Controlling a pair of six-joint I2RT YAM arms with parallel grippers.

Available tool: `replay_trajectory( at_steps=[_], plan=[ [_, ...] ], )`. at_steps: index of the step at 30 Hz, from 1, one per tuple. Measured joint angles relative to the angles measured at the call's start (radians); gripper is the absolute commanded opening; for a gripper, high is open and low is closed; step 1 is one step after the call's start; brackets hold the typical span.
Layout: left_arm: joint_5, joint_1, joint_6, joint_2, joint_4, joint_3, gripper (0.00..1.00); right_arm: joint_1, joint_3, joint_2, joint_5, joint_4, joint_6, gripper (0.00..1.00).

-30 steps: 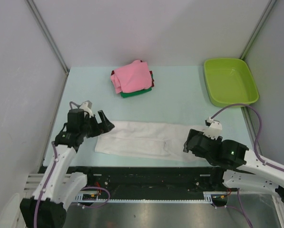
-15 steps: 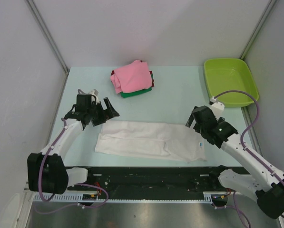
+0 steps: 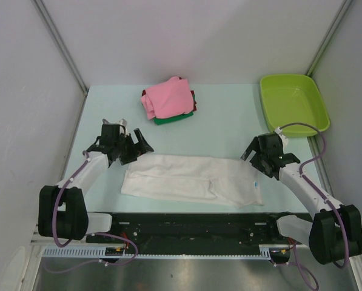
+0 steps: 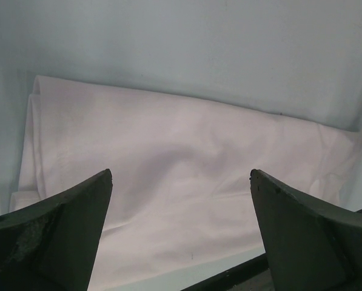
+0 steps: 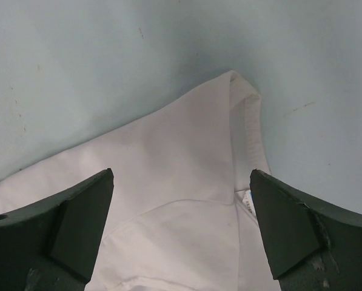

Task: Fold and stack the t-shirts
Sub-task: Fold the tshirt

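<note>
White t-shirt (image 3: 190, 179): long folded strip at near edge of table (image 3: 229, 124); pink-topped stack (image 3: 168, 101) well behind | left gripper (image 3: 135, 147), right gripper (image 3: 253, 157): spread wide, empty, at strip's far corners | step: crosswise fold pending | next: lower, pinch one end, carry across.

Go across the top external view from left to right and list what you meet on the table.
left gripper → white t-shirt → right gripper → lime-green tub. The folded pile at the back is left out, since it lies within the white t-shirt's span.
</note>
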Motion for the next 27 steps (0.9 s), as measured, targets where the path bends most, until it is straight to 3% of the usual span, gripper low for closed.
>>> replay_trajectory(
  at_steps=[11,17,27],
  plan=[
    [0.01,0.0,0.018,-0.012,-0.025,-0.051,1.0,-0.015,-0.023,0.021,-0.082,0.064,0.005,0.98],
    [-0.109,0.003,0.029,-0.063,-0.1,-0.027,1.0,-0.016,-0.026,0.012,-0.089,0.068,0.002,0.98],
    [-0.197,0.041,0.044,0.022,-0.113,0.029,1.0,-0.016,-0.031,-0.011,-0.089,0.074,-0.013,0.98]
  ],
)
